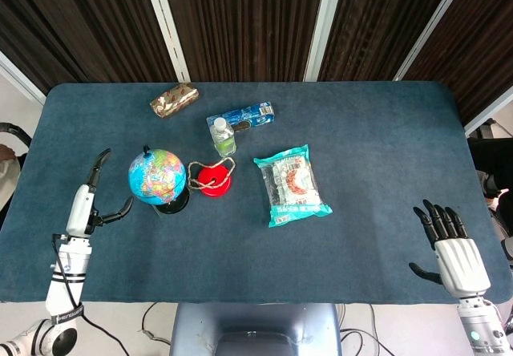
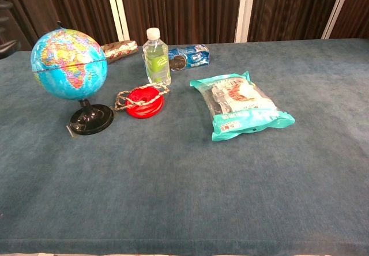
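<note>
1. Near the table's left edge, my left hand (image 1: 88, 204) hovers over the blue cloth with its fingers spread and the thumb angled out toward the globe (image 1: 158, 176); it holds nothing and touches nothing.
2. Just to the right of that hand, the globe stands upright on its black round base (image 2: 91, 120), near my thumb but apart from it. In the chest view it shows large at the left, tilted on its axis as globes are.
3. Touching or nearly touching the base on its right lies a red round lid (image 1: 214, 180) with a loop of braided cord (image 2: 128, 97) draped over and around it.
4. Behind the lid stands a small clear bottle (image 2: 155, 60), upright, with its white cap on and a pale green label around its middle.
5. Just behind the bottle lies a blue packet of biscuits (image 1: 242, 116), flat on its side; its end shows a dark round biscuit picture. I cannot tell whether it is sealed.
6. Further back and to the left lies a shiny patterned wrapped bundle (image 1: 174, 99), well apart from the globe.
7. Right of the lid, toward the table's middle, lies a teal snack bag (image 1: 291, 184), flat and sealed, with wrapped pieces visible through its clear window.
8. Far off at the table's (image 1: 377, 131) right front corner, my right hand (image 1: 454, 251) hovers open, fingers spread and pointing away from me, holding nothing and well apart from every object.
</note>
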`<act>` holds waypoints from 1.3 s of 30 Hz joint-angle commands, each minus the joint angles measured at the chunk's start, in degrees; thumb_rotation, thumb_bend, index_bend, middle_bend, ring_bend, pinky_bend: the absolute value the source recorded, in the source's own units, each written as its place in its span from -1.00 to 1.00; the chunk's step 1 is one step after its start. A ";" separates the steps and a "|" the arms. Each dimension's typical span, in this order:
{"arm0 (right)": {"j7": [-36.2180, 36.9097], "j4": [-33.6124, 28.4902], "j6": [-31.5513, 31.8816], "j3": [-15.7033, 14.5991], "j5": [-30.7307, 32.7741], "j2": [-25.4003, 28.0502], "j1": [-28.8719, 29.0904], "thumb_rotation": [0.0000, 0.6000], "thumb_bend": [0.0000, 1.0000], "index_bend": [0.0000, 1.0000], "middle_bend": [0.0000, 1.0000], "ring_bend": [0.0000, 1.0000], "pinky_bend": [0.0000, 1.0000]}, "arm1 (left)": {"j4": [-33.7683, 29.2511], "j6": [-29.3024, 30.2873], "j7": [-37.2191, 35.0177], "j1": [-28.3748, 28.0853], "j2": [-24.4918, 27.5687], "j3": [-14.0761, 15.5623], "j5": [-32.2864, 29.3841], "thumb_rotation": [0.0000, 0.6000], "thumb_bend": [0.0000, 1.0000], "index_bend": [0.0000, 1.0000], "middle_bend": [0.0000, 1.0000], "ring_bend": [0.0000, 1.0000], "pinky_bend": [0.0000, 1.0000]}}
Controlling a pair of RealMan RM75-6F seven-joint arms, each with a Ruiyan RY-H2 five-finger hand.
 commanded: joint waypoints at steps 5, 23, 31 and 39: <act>1.42 0.03 0.63 -0.07 -0.49 0.65 -0.21 1.00 -0.78 -1.00 -1.00 -1.00 -1.00 | 2.73 1.38 8.68 -2.03 -6.10 -0.89 -0.50 0.85 -0.40 -1.00 -1.00 -1.00 -0.97; 3.39 0.19 1.52 -0.08 -0.91 1.57 -0.64 1.00 -0.78 -1.00 -1.00 -1.00 -1.00 | 9.25 1.14 14.49 -4.09 -10.89 -2.19 -2.41 0.91 -0.41 -1.00 -1.00 -1.00 -0.97; 3.03 0.11 1.46 -0.10 -0.92 1.47 -0.66 1.00 -0.78 -1.00 -1.00 -1.00 -1.00 | 9.56 0.11 13.68 -3.79 -10.18 -2.53 -3.78 0.92 -0.41 -1.00 -1.00 -1.00 -0.97; 2.68 0.09 1.34 -0.04 -0.81 1.33 -0.63 1.00 -0.78 -1.00 -1.00 -1.00 -1.00 | 10.03 -0.57 12.84 -3.51 -9.52 -2.70 -4.57 0.93 -0.41 -1.00 -1.00 -1.00 -0.97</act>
